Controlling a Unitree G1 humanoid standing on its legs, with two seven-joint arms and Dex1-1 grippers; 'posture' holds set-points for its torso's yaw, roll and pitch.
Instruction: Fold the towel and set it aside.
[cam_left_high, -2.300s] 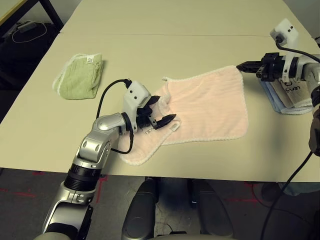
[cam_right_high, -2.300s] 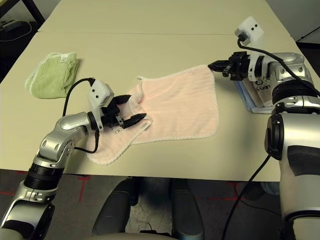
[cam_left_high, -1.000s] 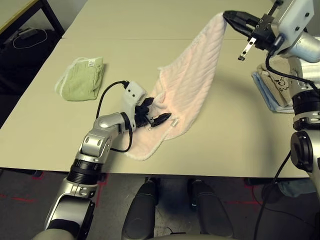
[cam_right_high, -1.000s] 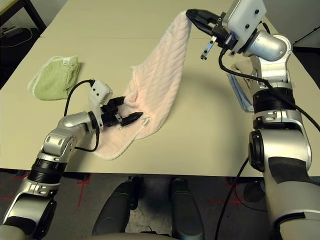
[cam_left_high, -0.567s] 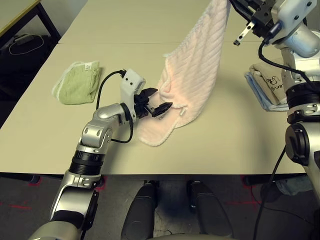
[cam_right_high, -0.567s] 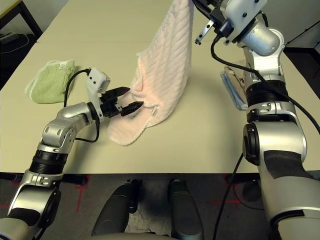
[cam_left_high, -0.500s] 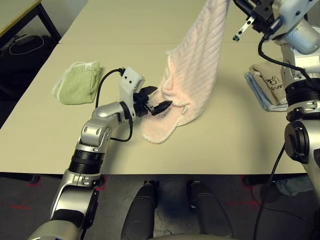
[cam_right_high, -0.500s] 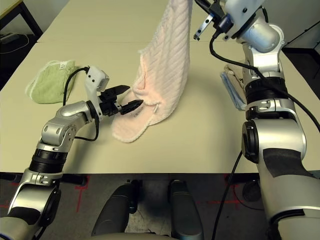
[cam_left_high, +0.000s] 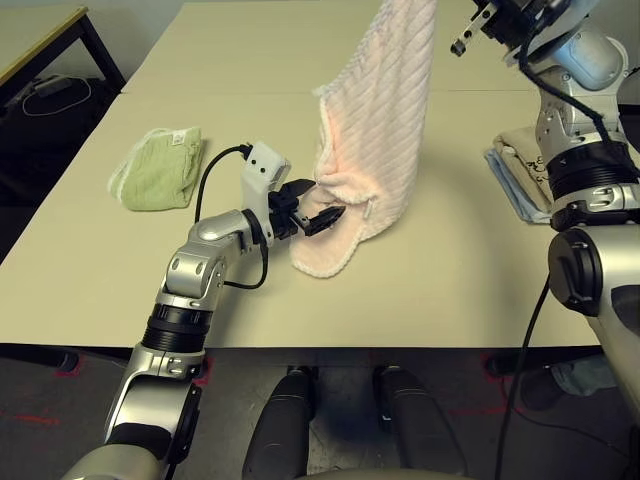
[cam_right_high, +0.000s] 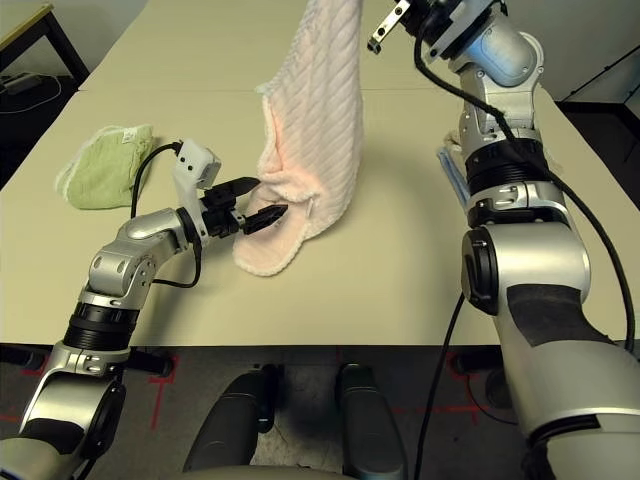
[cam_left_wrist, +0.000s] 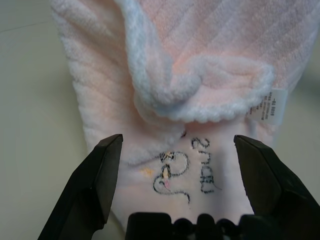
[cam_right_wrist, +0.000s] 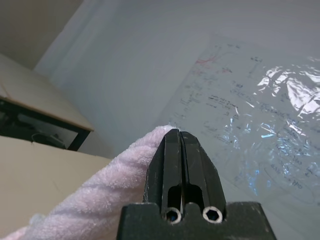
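Two pincers share the work. My right pincer (cam_right_wrist: 181, 150), clamped on one corner, hangs the pink towel (cam_left_high: 385, 110) high above the desk (cam_left_high: 470, 270); its lower end drapes on the near middle. My left pincer (cam_left_wrist: 186, 165) gapes wide around the bunched corded edge, gripping nothing. I judge it should close squarely on that hem before I carry the fold across. Green towel (cam_left_high: 158, 168) lies left, folded towels (cam_left_high: 520, 165) right; a whiteboard (cam_right_wrist: 250, 125) lines the room.

even bright overhead light; soft shadows under towel (cam_left_high: 375, 130); glare on whiteboard (cam_right_wrist: 260, 115).
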